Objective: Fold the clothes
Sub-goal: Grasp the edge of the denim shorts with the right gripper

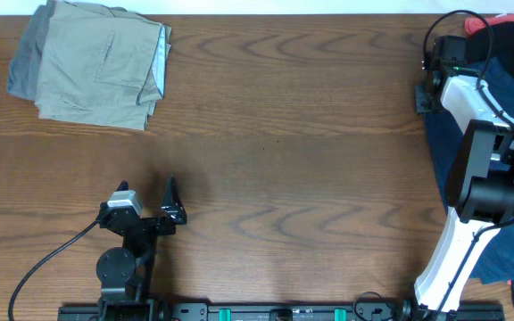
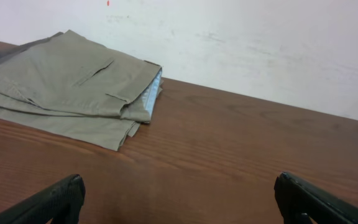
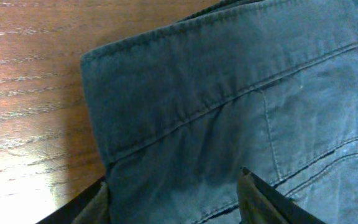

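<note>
Arms: right tool (image 3: pixel 174 182) down over navy shorts (image 3: pixel 229 81), jaws straddling fabric.

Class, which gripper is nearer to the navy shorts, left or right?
Right. The right gripper is directly over the navy shorts, just below the waistband. The left gripper sits far across the table, facing the khaki shorts.

Robot lab: wooden table (image 1: pixel 284 134), plain white wall (image 2: pixel 260 50).
</note>
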Action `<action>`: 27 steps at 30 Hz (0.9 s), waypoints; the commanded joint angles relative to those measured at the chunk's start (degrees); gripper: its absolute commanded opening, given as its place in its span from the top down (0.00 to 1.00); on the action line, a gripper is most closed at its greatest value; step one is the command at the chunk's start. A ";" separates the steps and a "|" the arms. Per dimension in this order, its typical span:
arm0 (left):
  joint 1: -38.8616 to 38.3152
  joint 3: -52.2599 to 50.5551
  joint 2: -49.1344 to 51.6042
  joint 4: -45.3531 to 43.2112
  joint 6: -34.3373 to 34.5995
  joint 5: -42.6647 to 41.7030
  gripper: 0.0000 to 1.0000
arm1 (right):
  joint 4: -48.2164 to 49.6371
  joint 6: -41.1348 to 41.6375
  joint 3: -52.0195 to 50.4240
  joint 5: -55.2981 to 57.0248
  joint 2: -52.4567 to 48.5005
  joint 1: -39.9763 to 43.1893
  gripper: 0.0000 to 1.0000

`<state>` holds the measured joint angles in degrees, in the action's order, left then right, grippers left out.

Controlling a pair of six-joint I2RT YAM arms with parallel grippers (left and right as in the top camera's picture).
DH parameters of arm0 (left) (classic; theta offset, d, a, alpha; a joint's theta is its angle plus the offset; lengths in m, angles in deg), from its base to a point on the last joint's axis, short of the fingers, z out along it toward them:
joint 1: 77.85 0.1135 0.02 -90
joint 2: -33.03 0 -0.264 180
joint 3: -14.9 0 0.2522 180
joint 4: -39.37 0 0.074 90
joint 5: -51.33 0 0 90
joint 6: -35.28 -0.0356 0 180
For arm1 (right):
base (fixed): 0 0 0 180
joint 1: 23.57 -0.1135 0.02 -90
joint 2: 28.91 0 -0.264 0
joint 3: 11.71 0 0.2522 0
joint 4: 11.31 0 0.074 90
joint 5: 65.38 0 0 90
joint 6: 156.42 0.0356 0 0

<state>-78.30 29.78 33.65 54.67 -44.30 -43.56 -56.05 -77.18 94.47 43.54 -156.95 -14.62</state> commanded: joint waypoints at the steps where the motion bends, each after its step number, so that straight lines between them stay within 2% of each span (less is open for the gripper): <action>1: -0.13 -0.90 -0.33 2.05 -0.74 -0.39 0.02 | -0.76 -0.02 -0.13 0.52 -2.62 0.92 0.43; 3: -0.13 -0.90 -0.33 2.05 -0.74 -0.42 0.02 | -1.14 -0.02 -0.13 0.52 -2.60 1.07 0.47; 7: -0.13 -0.90 -0.33 2.05 -0.74 -0.39 0.02 | -1.42 0.00 -0.13 0.55 -2.60 1.05 0.74; 10: -0.13 -0.90 -0.33 2.05 -0.74 -0.39 0.02 | -1.64 1.90 -0.11 1.77 -2.43 0.74 0.99; 15: -0.13 -0.90 -0.33 2.05 -0.74 -0.39 0.02 | -2.21 11.13 -0.11 4.98 -0.33 0.92 0.99; 22: -0.13 -0.90 -0.33 2.05 -0.74 -0.39 0.02 | -3.85 16.24 -0.11 5.05 7.52 0.72 0.99; 27: -0.13 -0.90 -0.33 2.05 -0.74 -0.39 0.02 | -5.29 17.00 -0.11 4.81 14.91 -0.63 0.99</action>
<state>-78.30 29.78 33.65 54.67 -44.28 -43.56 -61.27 -62.86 94.21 46.25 -148.45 -14.62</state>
